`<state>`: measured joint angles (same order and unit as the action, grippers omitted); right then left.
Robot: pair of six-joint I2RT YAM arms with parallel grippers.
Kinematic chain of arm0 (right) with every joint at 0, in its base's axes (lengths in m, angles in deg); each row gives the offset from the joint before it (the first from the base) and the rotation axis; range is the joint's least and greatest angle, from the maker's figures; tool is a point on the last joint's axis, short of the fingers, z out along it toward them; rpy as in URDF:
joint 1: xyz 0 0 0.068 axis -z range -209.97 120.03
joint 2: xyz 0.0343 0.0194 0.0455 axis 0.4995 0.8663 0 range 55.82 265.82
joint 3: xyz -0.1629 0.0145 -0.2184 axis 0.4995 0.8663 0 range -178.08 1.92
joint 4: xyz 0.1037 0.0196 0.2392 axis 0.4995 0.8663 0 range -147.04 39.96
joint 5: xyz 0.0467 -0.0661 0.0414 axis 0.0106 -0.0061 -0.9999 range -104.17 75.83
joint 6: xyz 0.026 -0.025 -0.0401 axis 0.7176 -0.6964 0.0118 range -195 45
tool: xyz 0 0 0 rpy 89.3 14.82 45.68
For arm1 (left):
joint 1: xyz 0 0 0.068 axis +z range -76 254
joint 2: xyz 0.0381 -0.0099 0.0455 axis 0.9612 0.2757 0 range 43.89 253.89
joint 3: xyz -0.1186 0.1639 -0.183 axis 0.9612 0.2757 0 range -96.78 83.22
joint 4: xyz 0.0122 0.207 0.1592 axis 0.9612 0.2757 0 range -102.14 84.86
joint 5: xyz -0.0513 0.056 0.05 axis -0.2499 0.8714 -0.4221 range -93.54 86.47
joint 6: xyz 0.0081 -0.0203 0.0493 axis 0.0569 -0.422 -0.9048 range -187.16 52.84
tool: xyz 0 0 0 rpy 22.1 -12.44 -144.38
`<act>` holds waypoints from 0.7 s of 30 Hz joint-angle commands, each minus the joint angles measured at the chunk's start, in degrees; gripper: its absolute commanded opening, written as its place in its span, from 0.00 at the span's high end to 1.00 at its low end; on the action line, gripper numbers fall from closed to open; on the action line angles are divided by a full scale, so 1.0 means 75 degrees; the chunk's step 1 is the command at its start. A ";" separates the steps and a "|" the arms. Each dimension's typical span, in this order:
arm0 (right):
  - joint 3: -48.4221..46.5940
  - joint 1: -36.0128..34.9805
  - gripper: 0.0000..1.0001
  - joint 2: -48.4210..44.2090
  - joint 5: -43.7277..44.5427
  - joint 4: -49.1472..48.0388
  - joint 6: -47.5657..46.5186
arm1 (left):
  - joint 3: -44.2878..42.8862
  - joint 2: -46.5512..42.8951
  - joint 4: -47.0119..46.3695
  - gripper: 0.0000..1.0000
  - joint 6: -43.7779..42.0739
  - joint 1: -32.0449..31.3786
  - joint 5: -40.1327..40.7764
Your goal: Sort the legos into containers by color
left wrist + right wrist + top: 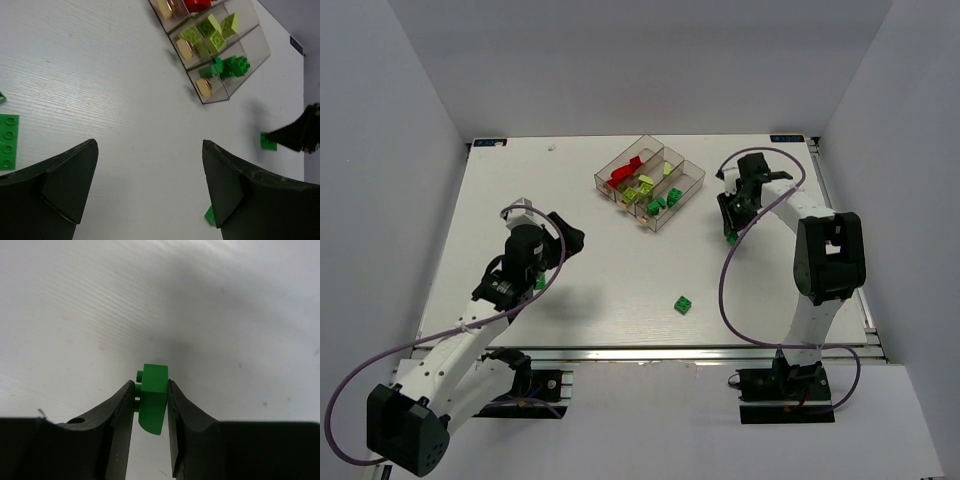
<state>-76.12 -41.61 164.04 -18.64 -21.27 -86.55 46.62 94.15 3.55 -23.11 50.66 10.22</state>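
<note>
The containers (pixel 692 186) are joined clear trays at the back centre. Red legos (pixel 624 172) lie in the left compartment, yellow-green ones (pixel 642 190) in the middle and green ones (pixel 666 200) in the right. The trays also show in the left wrist view (pixel 250 50). My right gripper (pixel 150 382) is shut on a green lego (pixel 152 395) just above the table, right of the trays (pixel 731 236). My left gripper (pixel 150 145) is open and empty over bare table (pixel 565 238). One green lego (pixel 683 304) lies loose at the front centre.
A flat green plate (pixel 8 141) lies at the left edge of the left wrist view, beside my left finger. A small green piece (pixel 211 216) peeks out by my right finger. White walls enclose the table on three sides.
</note>
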 commanded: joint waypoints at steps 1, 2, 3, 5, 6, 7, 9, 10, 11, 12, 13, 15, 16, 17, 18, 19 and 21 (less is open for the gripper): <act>-0.0890 0.0017 0.87 -0.0344 -0.1604 -0.0269 -0.0287 | 0.0332 -0.0209 -0.1058 0.07 -0.0248 0.0029 -0.1025; -0.1042 0.0005 0.87 -0.0332 -0.1955 -0.0269 -0.0416 | 0.0426 -0.0186 -0.1129 0.07 -0.0260 0.0029 -0.1119; -0.1357 0.0005 0.89 -0.0297 -0.2632 -0.0269 -0.0486 | 0.0462 -0.0139 -0.1188 0.07 -0.0260 0.0029 -0.1259; -0.1675 0.0005 0.91 -0.0227 -0.3303 -0.0351 -0.0778 | 0.0497 -0.0011 -0.1212 0.08 -0.0284 0.0029 -0.1389; -0.1804 -0.0030 0.92 -0.0134 -0.3747 -0.0444 -0.0827 | 0.0520 0.0025 -0.1212 0.08 -0.0272 0.0029 -0.1494; -0.2049 -0.0065 0.92 -0.0063 -0.3902 -0.0538 -0.0850 | 0.0532 0.0060 -0.1235 0.08 -0.0249 0.0029 -0.1553; -0.2250 -0.0205 0.92 0.0089 -0.4172 -0.0911 -0.0944 | 0.0626 0.0119 -0.1317 0.08 -0.0179 0.0029 -0.1658; -0.2390 -0.0252 0.90 0.0136 -0.4232 -0.1099 -0.0909 | 0.0661 0.0119 -0.1364 0.08 -0.0132 0.0029 -0.1752; -0.2426 -0.0288 0.88 0.0171 -0.4290 -0.1322 -0.0828 | 0.0696 0.0131 -0.1411 0.08 -0.0108 0.0029 -0.1776; -0.2427 -0.0358 0.86 0.0218 -0.4360 -0.1846 -0.0653 | 0.0778 0.0119 -0.1481 0.08 -0.0038 0.0029 -0.1811; -0.2403 -0.0405 0.86 0.0242 -0.4361 -0.2118 -0.0593 | 0.0802 0.0131 -0.1505 0.08 -0.0003 0.0029 -0.1823; -0.2310 -0.0440 0.84 0.0359 -0.4152 -0.2785 -0.0197 | 0.0848 0.0142 -0.1528 0.08 0.0068 0.0029 -0.1823; -0.2298 -0.0452 0.84 0.0440 -0.4081 -0.3346 -0.0090 | 0.0849 0.0142 -0.1528 0.08 0.0068 0.0029 -0.1823; -0.2460 -0.0464 0.82 0.0534 -0.4033 -0.3490 -0.0054 | 0.0837 0.0154 -0.1517 0.08 0.0068 0.0029 -0.2078; -0.2555 -0.0487 0.82 0.0802 -0.3871 -0.3619 -0.0030 | 0.0837 0.0166 -0.1494 0.08 0.0079 0.0029 -0.2081; -0.2660 -0.0487 0.81 0.0932 -0.3730 -0.3795 -0.0030 | 0.0825 0.0177 -0.1482 0.08 0.0079 0.0029 -0.2104; -0.2907 -0.0499 0.77 0.1272 -0.3460 -0.4018 -0.0030 | 0.0825 0.0178 -0.1493 0.08 0.0114 0.0017 -0.2186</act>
<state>-94.76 -45.57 171.08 -46.97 -43.87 -88.19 52.58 95.65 -6.49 -22.89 50.64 -4.01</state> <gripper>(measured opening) 0.345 0.923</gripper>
